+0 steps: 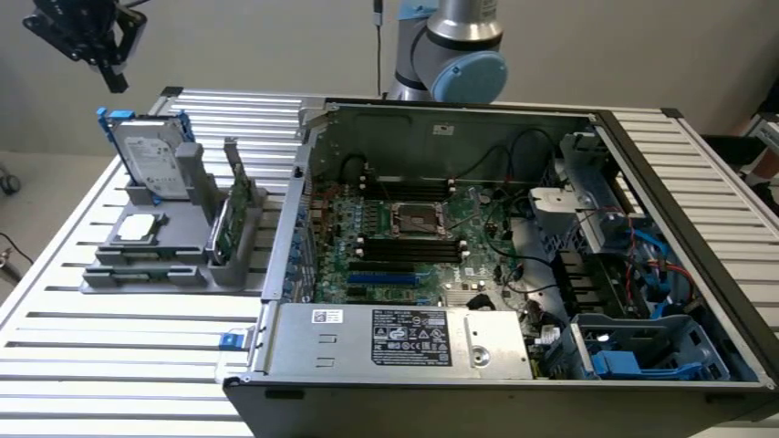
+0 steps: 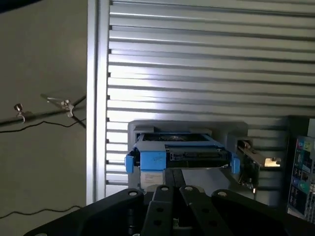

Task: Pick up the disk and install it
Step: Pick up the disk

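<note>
— Where's the disk?
— Your disk [image 1: 152,157] stands upright in the grey holder [image 1: 159,269] on the slatted worktop [image 1: 109,365], towards the exterior view's left, just beside the open computer case [image 1: 462,132] (a blue frame runs round it).
— And the fingers?
— Your fingers [image 1: 115,77] are clenched together on nothing, hanging in the air above the disk and well apart from it.

Black jaws high above the upright disk [image 1: 149,157] in a grey rack [image 1: 164,266], beside the open computer case [image 1: 462,128]
</note>
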You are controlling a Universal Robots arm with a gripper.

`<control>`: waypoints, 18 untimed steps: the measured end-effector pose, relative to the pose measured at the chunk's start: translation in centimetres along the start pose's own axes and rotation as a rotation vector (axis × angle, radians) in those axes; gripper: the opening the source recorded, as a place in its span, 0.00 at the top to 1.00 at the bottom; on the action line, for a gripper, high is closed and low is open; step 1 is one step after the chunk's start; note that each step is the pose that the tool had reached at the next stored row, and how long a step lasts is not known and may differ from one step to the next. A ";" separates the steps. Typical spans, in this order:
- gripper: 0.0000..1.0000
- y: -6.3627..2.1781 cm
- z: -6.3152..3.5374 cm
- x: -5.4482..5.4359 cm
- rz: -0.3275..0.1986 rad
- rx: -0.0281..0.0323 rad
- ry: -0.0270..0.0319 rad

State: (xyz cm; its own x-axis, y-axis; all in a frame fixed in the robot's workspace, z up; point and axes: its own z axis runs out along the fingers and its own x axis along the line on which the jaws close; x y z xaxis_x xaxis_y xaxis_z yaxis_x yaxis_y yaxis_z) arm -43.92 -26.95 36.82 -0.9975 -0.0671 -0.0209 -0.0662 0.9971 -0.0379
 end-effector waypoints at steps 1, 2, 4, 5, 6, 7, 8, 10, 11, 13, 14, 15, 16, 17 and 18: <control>0.89 0.00 0.00 0.0 -0.018 -0.0003 -0.0008; 0.89 0.00 0.00 0.0 -0.037 -0.0008 -0.0014; 0.89 0.00 0.01 0.0 -0.073 -0.0015 -0.0028; 0.89 0.00 0.01 0.0 -0.091 -0.0019 -0.0036; 0.89 0.00 0.01 0.0 -0.109 -0.0023 -0.0042; 0.89 0.00 0.01 0.0 -0.127 -0.0027 -0.0048; 0.89 0.00 0.02 0.0 -0.145 -0.0030 -0.0056; 0.89 0.00 0.03 0.0 -0.182 -0.0038 -0.0071; 0.89 0.00 0.03 0.0 -0.200 -0.0042 -0.0077; 0.89 0.00 0.05 0.0 -0.236 -0.0049 -0.0090; 0.89 0.00 0.06 0.0 -0.255 -0.0053 -0.0098; 0.89 0.00 0.07 0.0 -0.273 -0.0057 -0.0104; 0.89 0.00 0.07 0.0 -0.291 -0.0061 -0.0111; 0.89 0.00 0.09 0.0 -0.309 -0.0065 -0.0119; 0.89 0.00 0.10 0.0 -0.327 -0.0069 -0.0125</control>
State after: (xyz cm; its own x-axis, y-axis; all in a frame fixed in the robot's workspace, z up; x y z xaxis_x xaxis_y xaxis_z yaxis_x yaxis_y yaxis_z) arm -43.92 -26.95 36.72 -0.9229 -0.3845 -0.0210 -0.3835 0.9227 -0.0379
